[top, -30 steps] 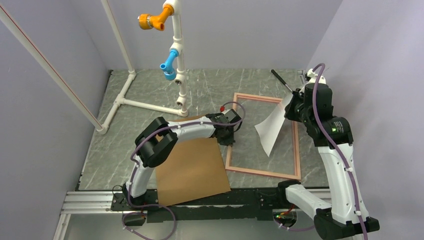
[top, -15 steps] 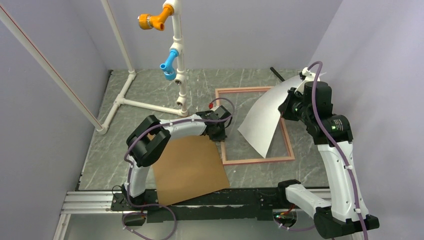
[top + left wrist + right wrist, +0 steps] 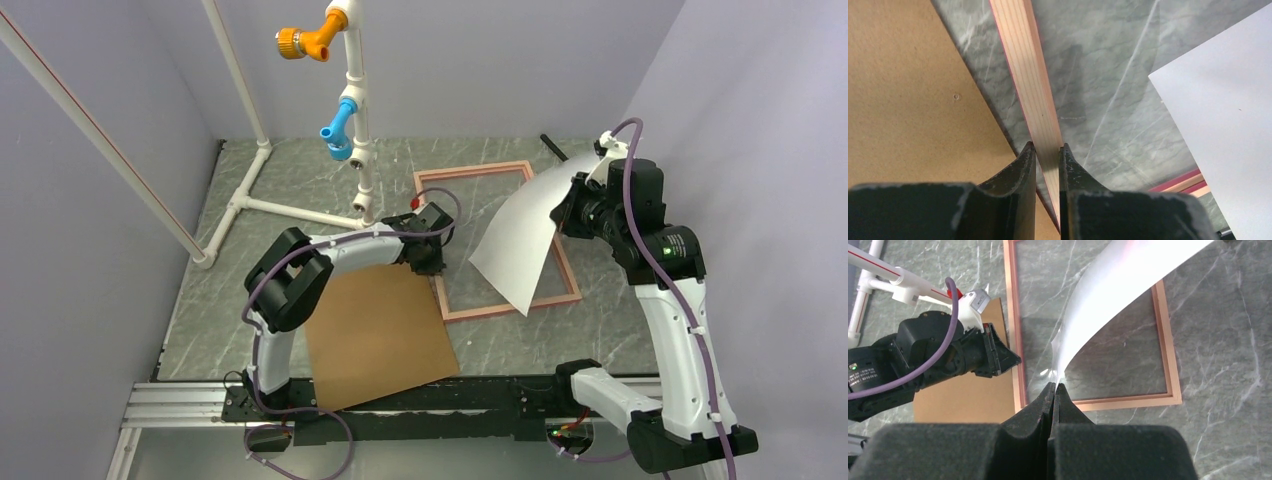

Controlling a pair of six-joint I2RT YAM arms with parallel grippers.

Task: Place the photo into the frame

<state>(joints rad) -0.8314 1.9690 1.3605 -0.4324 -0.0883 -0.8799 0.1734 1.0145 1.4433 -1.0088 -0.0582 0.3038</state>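
Note:
The frame (image 3: 510, 308) lies flat on the marble table with its pale wood back up, and a pink-red edge shows in the left wrist view. My left gripper (image 3: 432, 262) is shut on its left rail (image 3: 1030, 75), one finger on each side (image 3: 1047, 147). The photo (image 3: 515, 245) hangs curved over the frame's right half, white back toward the camera; its picture side is hidden. My right gripper (image 3: 567, 210) holds its upper right edge above the frame's far right part. In the right wrist view the sheet (image 3: 1118, 290) is pinched between the shut fingers (image 3: 1053, 386), above the frame (image 3: 1128, 401).
A brown hardboard panel (image 3: 380, 335) lies beside the frame's left rail, under the left arm. A white pipe stand (image 3: 300, 212) with orange and blue fittings rises at the back left. A black stick (image 3: 553, 150) lies by the back wall. Walls close in on both sides.
The left gripper has dragged the frame to the left and back, turning it. The right gripper has carried the photo left with it, and the sheet now hangs wider over the frame.

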